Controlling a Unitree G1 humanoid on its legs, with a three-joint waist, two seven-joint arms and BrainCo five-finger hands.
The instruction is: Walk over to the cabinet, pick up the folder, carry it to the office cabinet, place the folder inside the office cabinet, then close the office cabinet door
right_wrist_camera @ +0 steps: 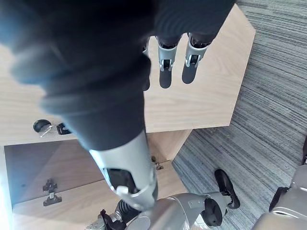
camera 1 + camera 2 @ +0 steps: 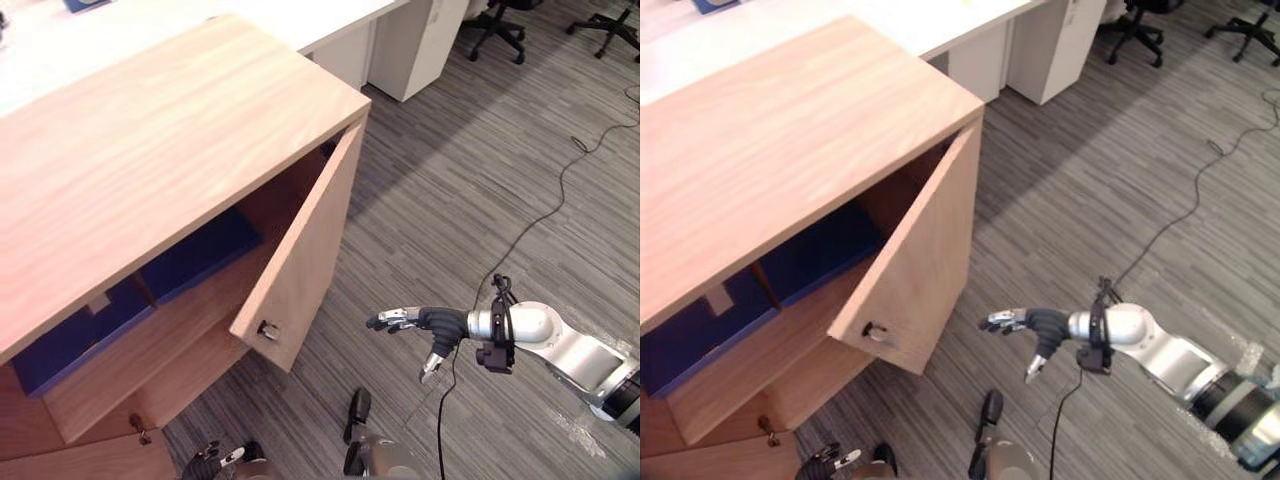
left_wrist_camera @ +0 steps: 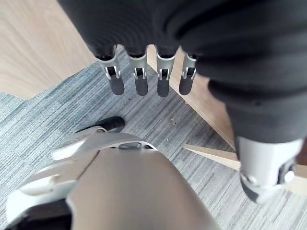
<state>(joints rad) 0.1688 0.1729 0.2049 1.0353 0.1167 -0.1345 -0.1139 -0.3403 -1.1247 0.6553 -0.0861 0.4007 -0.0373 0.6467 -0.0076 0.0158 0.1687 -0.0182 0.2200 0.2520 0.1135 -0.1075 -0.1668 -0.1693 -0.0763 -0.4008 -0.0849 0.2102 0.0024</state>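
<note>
The wooden office cabinet [image 2: 150, 150] stands at the left with its right door [image 2: 305, 250] swung half open; a small key lock [image 2: 268, 329] sits at the door's lower corner. Inside on the shelf lie a blue folder [image 2: 195, 255] and a second blue one [image 2: 70, 340], parted by a wooden divider. My right hand [image 2: 425, 325] hovers open above the carpet, a short way right of the door's free edge and not touching it; its fingers [image 1: 189, 62] point at the door face [image 1: 211, 105]. My left hand [image 2: 215, 457] hangs low by the cabinet's base, fingers [image 3: 139, 79] straight and holding nothing.
The left cabinet door with a hinge [image 2: 140, 430] is open at the lower left. A white desk [image 2: 300, 20] and white pedestal [image 2: 420, 45] stand behind the cabinet. Two office chairs [image 2: 500, 25] [image 2: 610, 25] are at the far right. Grey carpet [image 2: 480, 180] stretches to the right.
</note>
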